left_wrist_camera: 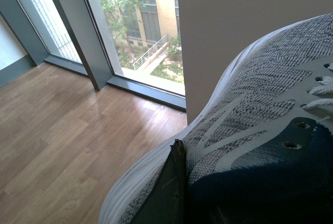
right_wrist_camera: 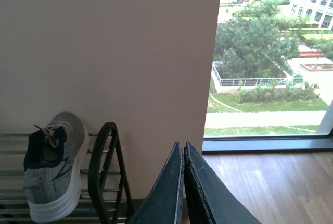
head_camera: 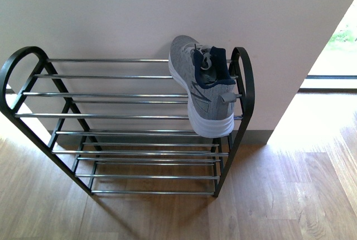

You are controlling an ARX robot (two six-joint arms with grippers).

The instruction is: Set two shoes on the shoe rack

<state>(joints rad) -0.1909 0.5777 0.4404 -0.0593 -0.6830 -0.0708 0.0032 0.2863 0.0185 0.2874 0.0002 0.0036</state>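
A grey knit sneaker (head_camera: 203, 89) with a white sole and navy lining lies on the top tier of the black shoe rack (head_camera: 111, 116), at its right end, heel toward me. It also shows in the right wrist view (right_wrist_camera: 54, 172) beside the rack's rounded side piece (right_wrist_camera: 104, 166). My left gripper (left_wrist_camera: 183, 153) is shut on a second grey knit sneaker (left_wrist_camera: 250, 104), with one finger (left_wrist_camera: 174, 182) outside its collar and the other hidden. My right gripper (right_wrist_camera: 182, 146) is shut and empty, to the right of the rack. Neither arm shows in the front view. The slides are out of view.
The rack stands against a pale wall (head_camera: 167, 11) on a wooden floor (head_camera: 279, 195). Its lower tiers (head_camera: 145, 164) hold nothing. Floor-to-ceiling windows (right_wrist_camera: 270, 57) are to the right of the wall. The wall's corner is just right of the rack.
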